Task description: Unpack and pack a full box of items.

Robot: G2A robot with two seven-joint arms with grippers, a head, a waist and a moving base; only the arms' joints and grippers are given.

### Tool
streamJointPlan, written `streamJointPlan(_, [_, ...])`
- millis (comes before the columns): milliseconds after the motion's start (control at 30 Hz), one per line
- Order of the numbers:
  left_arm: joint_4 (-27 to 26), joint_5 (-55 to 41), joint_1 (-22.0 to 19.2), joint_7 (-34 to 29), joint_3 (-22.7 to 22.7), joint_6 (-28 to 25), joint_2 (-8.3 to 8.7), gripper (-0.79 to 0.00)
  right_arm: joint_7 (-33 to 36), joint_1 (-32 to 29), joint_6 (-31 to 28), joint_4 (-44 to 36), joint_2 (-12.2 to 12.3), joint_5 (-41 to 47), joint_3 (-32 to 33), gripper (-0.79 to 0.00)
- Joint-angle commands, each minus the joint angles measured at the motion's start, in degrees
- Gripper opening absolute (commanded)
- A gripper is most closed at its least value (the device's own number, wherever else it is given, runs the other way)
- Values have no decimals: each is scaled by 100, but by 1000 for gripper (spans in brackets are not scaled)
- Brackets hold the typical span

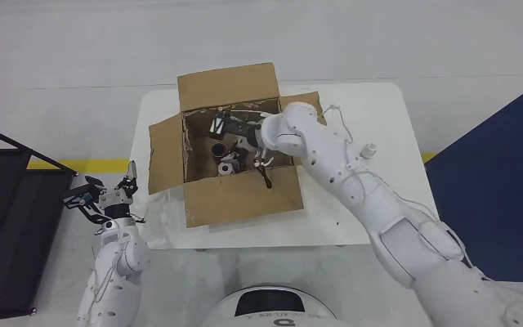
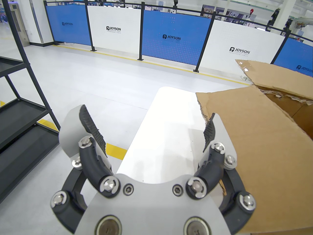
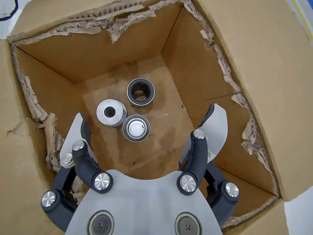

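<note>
Cardboard box [image 3: 97, 57] on the white desk [image 2: 166, 128] holds three metal cylinders [image 3: 136, 128]. The right gripper [image 3: 146, 117] hangs above them with fingers spread, and the left gripper [image 2: 148, 114] is equally spread near a flap [image 2: 256, 147].

At the top view's centre the right arm [image 1: 327, 155] covers the right side of the box [image 1: 221, 200], and the items [image 1: 220, 150] inside are small but can be told apart. In the left wrist view the flap [image 2: 256, 147] runs off the frame's edge.
</note>
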Motion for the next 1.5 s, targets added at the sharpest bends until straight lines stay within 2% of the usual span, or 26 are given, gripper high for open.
streamJointPlan(0, [0,0,0,0,0,0,0,0,-20,120,-133,430,-103,106,-180,-77])
streamJointPlan(300, [0,0,0,0,0,0,0,0,7,552,-279,1594,-483,194,-675,-160])
streamJointPlan(333, [0,0,0,0,0,0,0,0,4,574,-256,1645,-509,181,-704,-194])
streamJointPlan(400, [0,0,0,0,0,0,0,0,-13,644,-188,1805,-595,134,-796,-314])
streamJointPlan(500, [0,0,0,0,0,0,0,0,11,719,-67,2015,-706,72,-906,-391])
streamJointPlan(633, [0,0,0,0,0,0,0,0,37,796,-66,2273,-854,54,-1038,-434])
streamJointPlan(667, [0,0,0,0,0,0,0,0,33,819,-85,2336,-888,61,-1060,-471])
streamJointPlan(700, [0,0,0,0,0,0,0,0,18,842,-100,2392,-919,64,-1078,-539])
streamJointPlan(733, [0,0,0,0,0,0,0,0,-33,866,-116,2419,-946,66,-1088,-693])
streamJointPlan(767, [0,0,0,0,0,0,0,0,-97,893,-125,2456,-965,64,-1086,-785])
streamJointPlan(900, [0,0,0,0,0,0,0,0,-465,1000,-29,2497,-960,-26,-995,-785])
streamJointPlan(1067, [0,0,0,0,0,0,0,0,-1064,931,203,2065,-760,-310,-727,-785])
streamJointPlan(1233, [0,0,0,0,0,0,0,0,-1493,445,652,941,-337,-849,-207,-785])
streamJointPlan(1367, [0,0,0,0,0,0,0,0,-1616,-634,1039,-870,207,-1553,674,-785])
streamJointPlan(1467, [0,0,0,0,0,0,0,0,-1516,-1913,1198,-2651,611,-2107,1605,-785])
